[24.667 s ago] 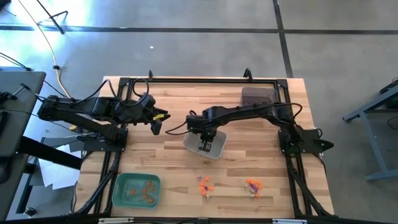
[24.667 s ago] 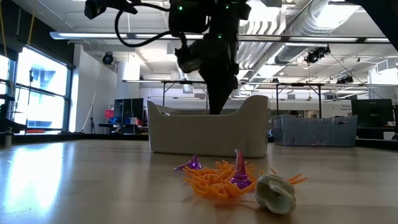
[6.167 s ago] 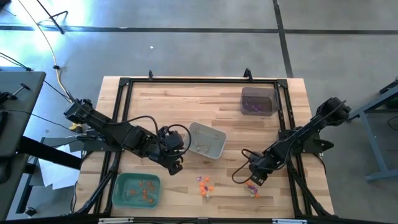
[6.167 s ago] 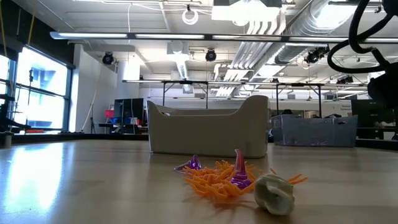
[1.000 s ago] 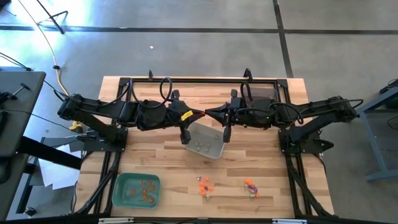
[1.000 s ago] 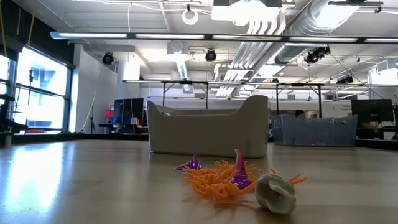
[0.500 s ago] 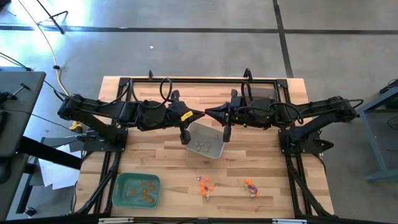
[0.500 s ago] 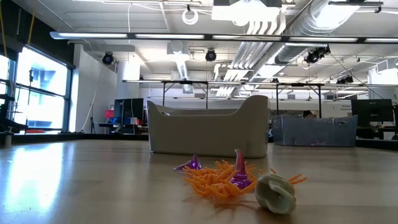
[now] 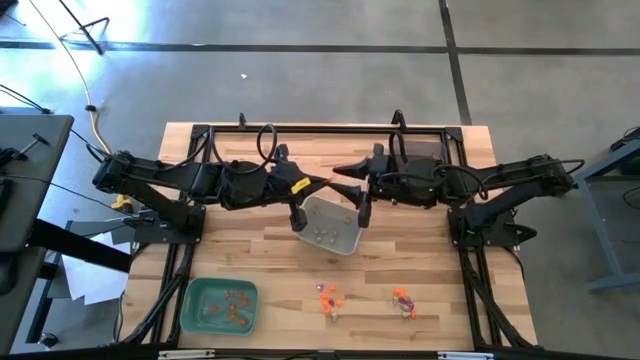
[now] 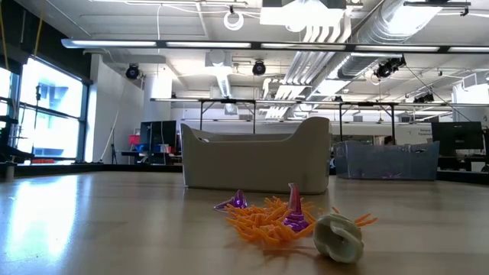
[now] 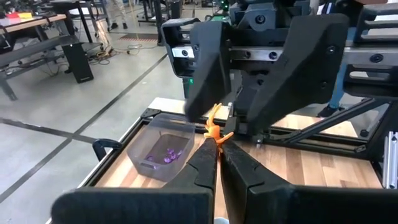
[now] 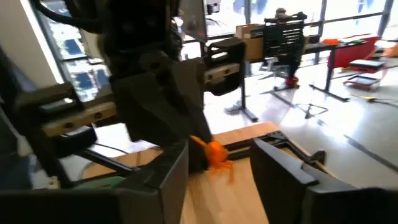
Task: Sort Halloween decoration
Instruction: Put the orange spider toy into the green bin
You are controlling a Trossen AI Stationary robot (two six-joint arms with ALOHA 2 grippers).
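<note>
High over the grey tray (image 9: 331,226), my left gripper (image 9: 322,184) is shut on a small orange Halloween decoration (image 11: 214,128), also seen in the right wrist view (image 12: 214,152). My right gripper (image 9: 347,186) faces it from the table's right. It is open, its fingers (image 11: 208,62) standing on either side of the orange piece and apart from it. More decorations lie in two small heaps (image 9: 328,297) (image 9: 404,300) near the table's front edge, orange and purple ones (image 10: 275,218) beside a pale one (image 10: 338,237). My left gripper pinches the orange decoration's near end (image 11: 216,135) between the free ends of its two fingers. The fingers come nearly level from the table's left. The piece sticks out beyond the fingertips, lifted clear, high above the table.
A green tray (image 9: 220,305) with orange pieces sits at the front left. A dark tray (image 11: 163,149) with purple pieces stands at the back right, partly under my right arm. The grey tray holds a few pale pieces. A black frame (image 9: 320,128) runs around the table.
My right gripper has opened, its fingers spreading away from the orange decoration and letting it go. The piece stays high over the grey tray in my left gripper. Both arms had risen before that.
</note>
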